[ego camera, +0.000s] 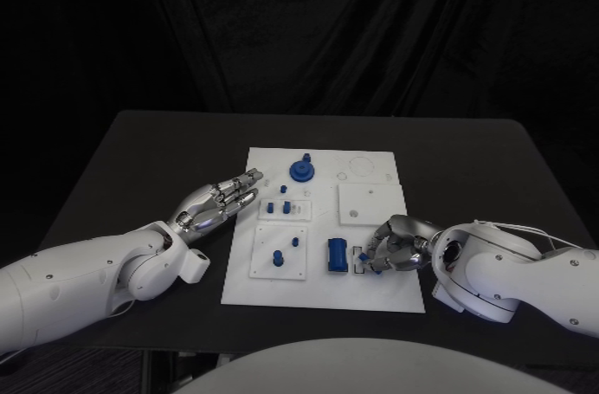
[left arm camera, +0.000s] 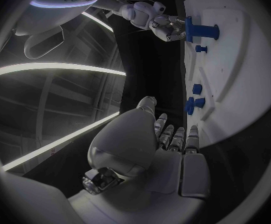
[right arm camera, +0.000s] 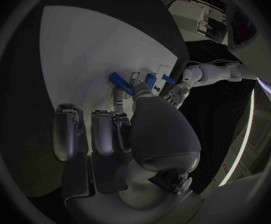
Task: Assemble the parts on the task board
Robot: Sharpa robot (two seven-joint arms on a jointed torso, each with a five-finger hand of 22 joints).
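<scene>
My right fingers (ego camera: 381,248): curled down onto the near right part of the task board; the tips sit at a small slot just beside the blue cylinder. They pinch a small blue piece.
My right hand (ego camera: 397,245): over the board's near right edge, palm turned toward the middle.
My left fingers (ego camera: 237,190): stretched out side by side, narrowly apart, holding nothing; the tips reach the board's left edge.
My left hand (ego camera: 215,202): over the black table (ego camera: 138,164), just beside the board, well apart from my right.
Blue cylinder (ego camera: 337,255): lying on the board, between my right fingers and the near left plate.
Task board (ego camera: 375,173): white, in the middle of the table.
Blue knob (ego camera: 301,168): standing at the far end of the board.
Small blue pegs (ego camera: 279,208): upright near my left fingertips; two more (ego camera: 283,249) on the near left plate.
</scene>
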